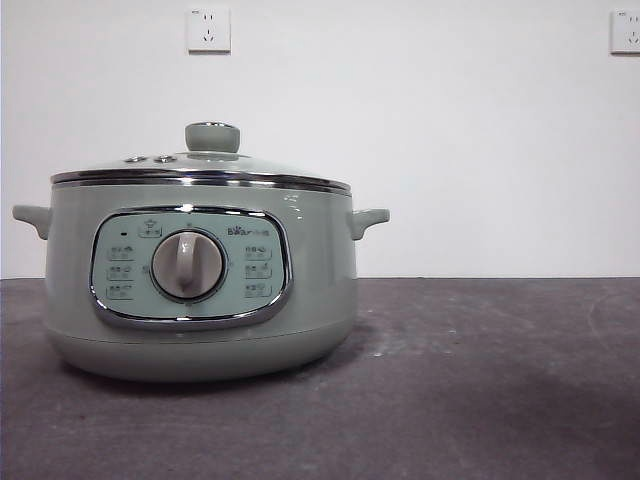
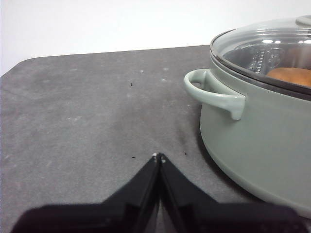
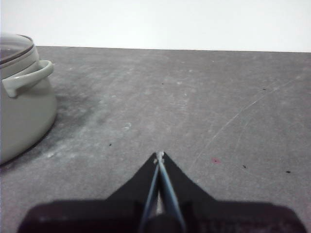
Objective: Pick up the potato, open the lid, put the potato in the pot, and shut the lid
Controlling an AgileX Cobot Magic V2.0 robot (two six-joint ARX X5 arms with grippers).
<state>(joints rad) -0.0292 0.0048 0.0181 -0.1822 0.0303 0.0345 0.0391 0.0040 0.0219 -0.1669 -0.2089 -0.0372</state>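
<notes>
Your left pincer [image 2: 159,156] is matte black: two flat, wedge-shaped jaws tapering to a fine point, each tipped with a tiny pale speck, widening into a broad dark base. Your right pincer [image 3: 159,155] matches it, black and wedge-shaped, with pale grey-blue edges along the inner jaw faces. No cables, screws or markings show on either.

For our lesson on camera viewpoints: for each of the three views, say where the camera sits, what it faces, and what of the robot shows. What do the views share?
Front view: low, at table height, facing the pot and lid; no robot part shows.
Left wrist view: on the left arm, facing the pot's handle side; left gripper shut; potato visible through the lid.
Right wrist view: on the right arm, facing the table; right gripper shut.
Shared: all show the pot.
</notes>
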